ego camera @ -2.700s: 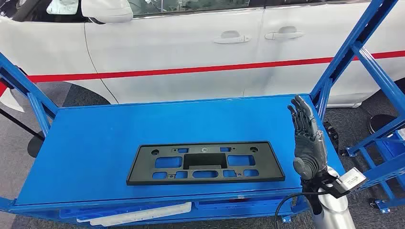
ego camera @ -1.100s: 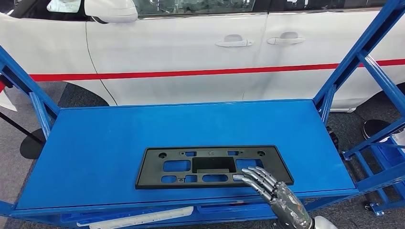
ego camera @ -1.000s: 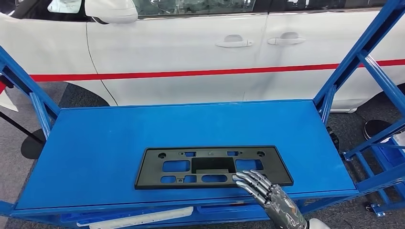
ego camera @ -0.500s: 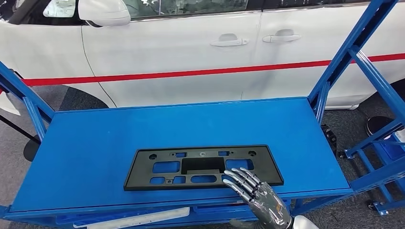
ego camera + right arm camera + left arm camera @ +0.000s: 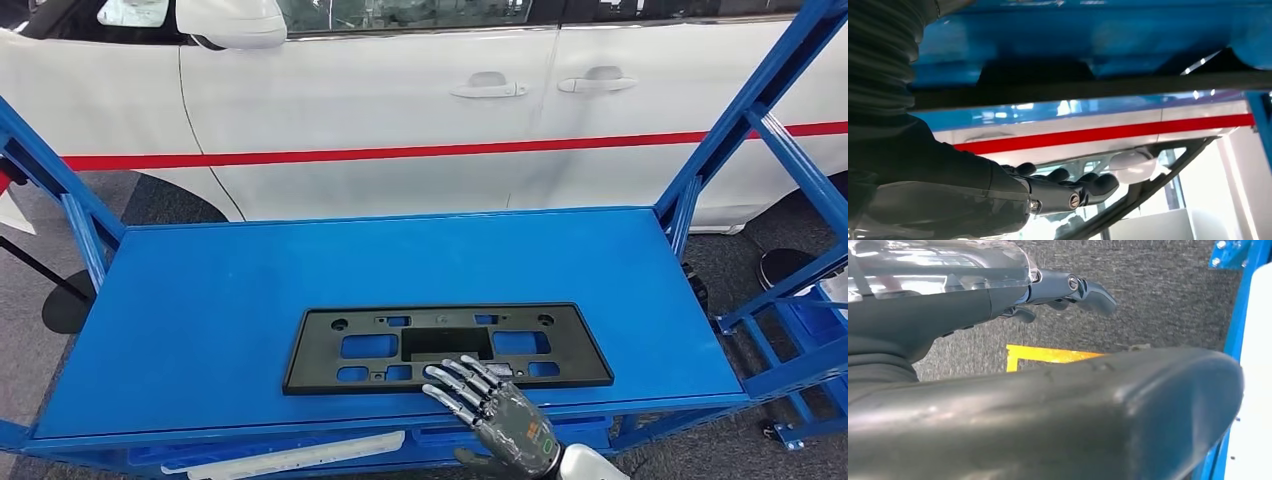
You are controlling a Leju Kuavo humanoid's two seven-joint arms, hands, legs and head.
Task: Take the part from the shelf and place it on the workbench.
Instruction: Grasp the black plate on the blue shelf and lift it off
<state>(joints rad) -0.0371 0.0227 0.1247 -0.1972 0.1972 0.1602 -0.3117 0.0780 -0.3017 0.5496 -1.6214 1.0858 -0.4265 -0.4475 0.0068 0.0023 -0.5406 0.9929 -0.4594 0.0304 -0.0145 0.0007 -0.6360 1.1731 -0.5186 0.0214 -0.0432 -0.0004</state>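
Observation:
The part, a flat black plate frame with cut-outs, lies on the blue shelf top near its front edge. My right hand comes up from below the front edge with its fingers spread, the fingertips lying over the part's near rim around its middle. It holds nothing. In the right wrist view the same hand has its fingers stretched out beside the part's dark edge. My left hand hangs over grey floor and holds nothing.
A white car with a red stripe stands just behind the shelf. Blue uprights frame the shelf's right end and others its left end. A white part lies on the lower level. A yellow floor line runs under my left hand.
My right hand came down from the shelf's right end to the front edge, then slid left along the part's near rim toward its middle. The camera swayed slightly; the part stayed put.

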